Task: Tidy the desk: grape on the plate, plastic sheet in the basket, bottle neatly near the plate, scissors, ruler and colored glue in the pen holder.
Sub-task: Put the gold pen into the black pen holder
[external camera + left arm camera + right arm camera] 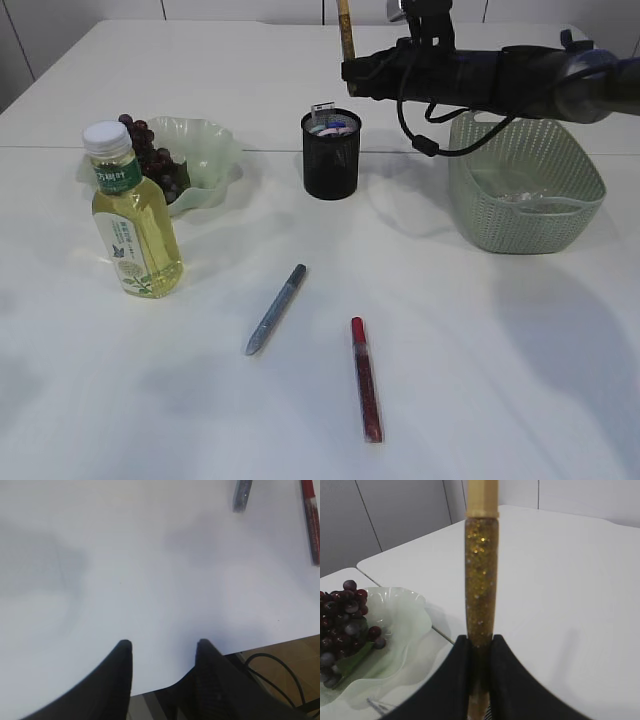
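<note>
2 glue pens lie loose on the white desk (480, 350): a blue glitter one (276, 308) pointing toward the near left, and a red one (366, 378) to its right, almost parallel with the desk's side edges. The desk top is plain, matte and smooth, crossed by a seam line running left to right behind the bottle, with soft grey shadows on it. Behind it stands a pale panelled wall, and the left wrist view shows a wooden floor and a black cable below the desk's near edge.

The bottle (132, 215) of yellow drink stands upright at the left, just in front of the pale green wavy plate (212, 150), which holds the dark grapes (152, 155). The black mesh pen holder (330, 155) stands mid-desk with several items already in it. The green woven basket (525, 190) sits at the right with the clear plastic sheet (535, 192) inside.

The right gripper (479, 652) has its jaws closed on a gold glitter glue pen (481, 580), held upright above the pen holder. The left gripper (162, 652) hangs over bare desk near the front edge, its jaws partly open and holding nothing
</note>
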Robot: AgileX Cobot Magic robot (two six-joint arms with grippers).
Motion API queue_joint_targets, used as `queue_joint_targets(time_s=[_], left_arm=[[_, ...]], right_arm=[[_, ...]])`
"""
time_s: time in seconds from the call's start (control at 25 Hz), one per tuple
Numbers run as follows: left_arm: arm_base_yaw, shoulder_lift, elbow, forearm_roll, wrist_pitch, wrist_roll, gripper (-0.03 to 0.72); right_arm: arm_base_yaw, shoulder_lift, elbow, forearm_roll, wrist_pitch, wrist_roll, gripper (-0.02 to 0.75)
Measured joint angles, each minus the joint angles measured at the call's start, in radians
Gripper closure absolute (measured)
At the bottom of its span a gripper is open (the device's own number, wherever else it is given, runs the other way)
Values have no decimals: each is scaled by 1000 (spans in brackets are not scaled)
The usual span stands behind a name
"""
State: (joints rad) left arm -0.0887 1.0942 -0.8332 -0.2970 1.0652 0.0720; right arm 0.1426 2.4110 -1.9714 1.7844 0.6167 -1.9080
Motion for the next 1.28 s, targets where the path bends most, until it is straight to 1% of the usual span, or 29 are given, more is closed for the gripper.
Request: queue_joint_targets(time_s=[0.16, 0.36, 0.56, 0.84, 1.28], left_arm=[[0, 0, 0, 0, -2, 0, 380], [0, 0, 0, 10, -6, 0, 380], [0, 0, 0, 44, -8, 0, 380], [0, 0, 0, 56, -10, 0, 380], [0, 0, 0, 60, -13, 0, 380]], right_arm=[[0, 57, -57, 0, 3, 0, 647], [0, 86, -61, 2, 7, 0, 647], [0, 103, -65, 2, 17, -11, 647], [0, 148, -134, 2, 29, -11, 647], [-2, 150, -139, 2, 33, 0, 643]])
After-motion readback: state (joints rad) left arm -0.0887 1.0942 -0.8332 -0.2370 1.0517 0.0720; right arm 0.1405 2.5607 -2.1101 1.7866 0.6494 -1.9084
